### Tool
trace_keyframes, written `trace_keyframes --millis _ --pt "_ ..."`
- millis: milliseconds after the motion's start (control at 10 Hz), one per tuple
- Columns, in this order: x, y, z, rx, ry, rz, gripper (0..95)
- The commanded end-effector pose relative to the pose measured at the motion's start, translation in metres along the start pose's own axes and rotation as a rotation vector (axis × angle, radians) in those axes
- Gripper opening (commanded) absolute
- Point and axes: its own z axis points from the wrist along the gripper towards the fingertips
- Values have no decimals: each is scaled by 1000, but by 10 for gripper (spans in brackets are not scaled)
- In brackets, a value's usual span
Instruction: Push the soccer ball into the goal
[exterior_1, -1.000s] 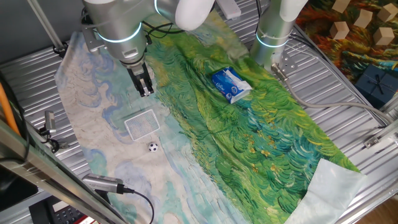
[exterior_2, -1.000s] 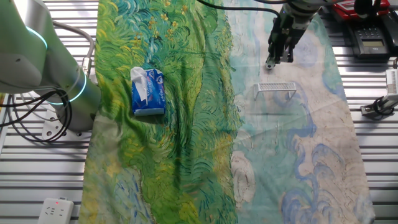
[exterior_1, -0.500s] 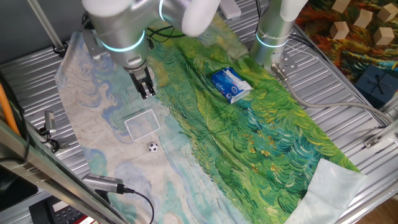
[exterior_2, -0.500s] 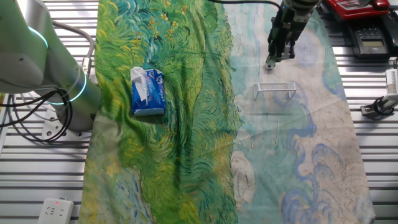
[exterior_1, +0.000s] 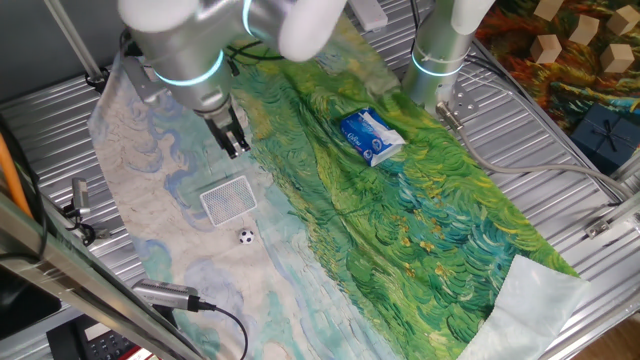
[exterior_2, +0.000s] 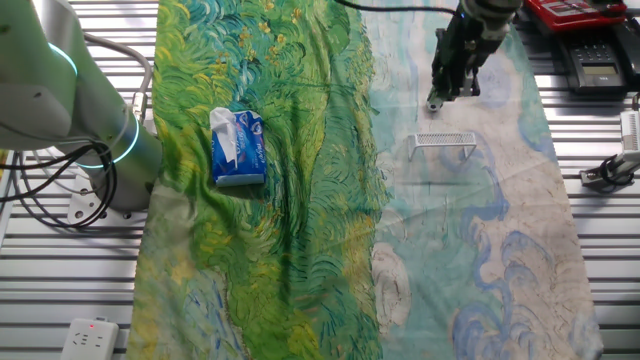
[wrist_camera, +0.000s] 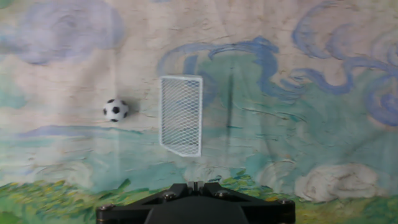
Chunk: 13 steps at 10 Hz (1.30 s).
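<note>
The soccer ball is a tiny white ball with black patches on the pale part of the painted cloth. It lies just in front of the goal, a small white mesh rectangle. In the hand view the ball is left of the goal, a short gap apart. My gripper hangs above the cloth on the goal's far side, fingers together and holding nothing. It also shows in the other fixed view, above the goal. I can make out the ball there. The hand view shows the gripper at the bottom edge.
A blue-and-white packet lies on the green part of the cloth, right of the goal. The arm's base stands at the back. A cable and a small camera lie at the front left. Wooden blocks sit far right.
The arm's upper links have swung a little to the left while the fingertips stay almost in the same place. The ball and the goal have not moved.
</note>
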Motion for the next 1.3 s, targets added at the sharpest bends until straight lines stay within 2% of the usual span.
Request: trace_keyframes --millis 100,800,900,1100,1300 --pt "0 1 0 -114 -21 1 0" --pt "0 1 0 -113 -32 -22 0" --pt "0 7 3 -142 -48 -4 0" --pt "-4 25 8 -140 -68 22 0" --pt "-13 53 8 -130 -59 63 0"
